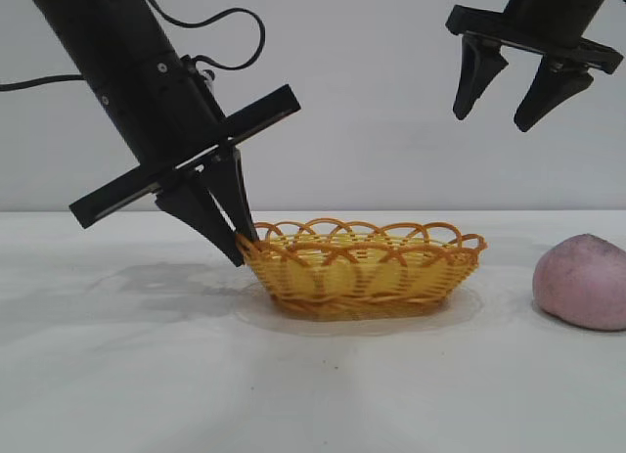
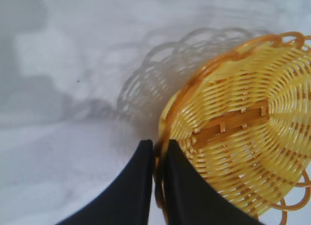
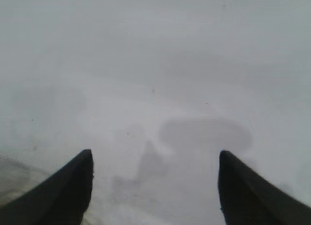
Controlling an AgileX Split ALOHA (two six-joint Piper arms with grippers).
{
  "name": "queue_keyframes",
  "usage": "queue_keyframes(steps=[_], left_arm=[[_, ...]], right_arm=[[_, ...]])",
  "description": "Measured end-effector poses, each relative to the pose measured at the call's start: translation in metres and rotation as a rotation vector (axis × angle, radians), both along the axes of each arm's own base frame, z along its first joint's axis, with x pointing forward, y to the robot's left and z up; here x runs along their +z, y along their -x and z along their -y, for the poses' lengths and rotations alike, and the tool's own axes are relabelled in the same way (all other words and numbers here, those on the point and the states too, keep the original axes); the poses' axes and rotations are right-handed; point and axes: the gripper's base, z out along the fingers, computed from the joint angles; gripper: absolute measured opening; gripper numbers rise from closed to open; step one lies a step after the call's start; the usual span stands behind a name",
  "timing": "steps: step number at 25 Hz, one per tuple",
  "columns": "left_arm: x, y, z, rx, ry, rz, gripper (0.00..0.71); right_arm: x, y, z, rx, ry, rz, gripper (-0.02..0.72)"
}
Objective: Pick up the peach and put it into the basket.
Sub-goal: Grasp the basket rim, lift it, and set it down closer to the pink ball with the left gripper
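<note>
The yellow wicker basket with an orange looped rim sits on the white table at the middle. My left gripper is shut on the basket's left rim; in the left wrist view the rim runs between the two black fingers of that gripper, with the basket beside them. The dusty pink peach lies on the table at the far right, apart from the basket. My right gripper hangs open and empty high above the table, up and left of the peach; in the right wrist view this gripper shows only bare table between its fingers.
The white table top spreads around the basket, with a pale wall behind. The left arm slants down from the upper left to the basket's rim.
</note>
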Motion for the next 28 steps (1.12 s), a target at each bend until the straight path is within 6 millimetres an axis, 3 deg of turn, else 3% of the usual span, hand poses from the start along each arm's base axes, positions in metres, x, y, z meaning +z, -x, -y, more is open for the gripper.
queue_keyframes(steps=[5, 8, 12, 14, 17, 18, 25, 28], left_arm=[[0.000, 0.003, 0.001, -0.048, -0.001, -0.010, 0.484], [0.006, 0.007, 0.001, -0.130, -0.008, 0.009, 0.613], [0.035, 0.011, -0.004, -0.288, -0.072, 0.109, 0.601], [0.053, 0.011, -0.007, -0.384, -0.130, 0.149, 0.523], [0.071, 0.008, -0.013, -0.511, -0.237, 0.154, 0.526], [0.074, 0.008, -0.016, -0.544, -0.280, 0.141, 0.486], [0.084, -0.004, -0.044, -0.598, -0.632, 0.139, 0.501], [0.085, -0.008, -0.060, -0.573, -0.686, 0.108, 0.501]], right_arm=[[0.000, 0.000, 0.000, -0.001, -0.002, 0.000, 0.446], [0.000, 0.000, 0.000, -0.001, -0.002, 0.000, 0.446], [0.000, 0.000, 0.000, 0.000, -0.003, 0.000, 0.446], [0.000, 0.000, 0.000, 0.000, -0.003, 0.000, 0.446], [0.000, 0.000, 0.000, -0.001, -0.005, 0.000, 0.446], [0.000, 0.000, 0.000, -0.001, -0.005, 0.000, 0.446], [0.000, 0.001, -0.001, 0.003, -0.005, -0.010, 0.446], [0.000, 0.001, -0.001, 0.004, -0.006, -0.014, 0.446]])
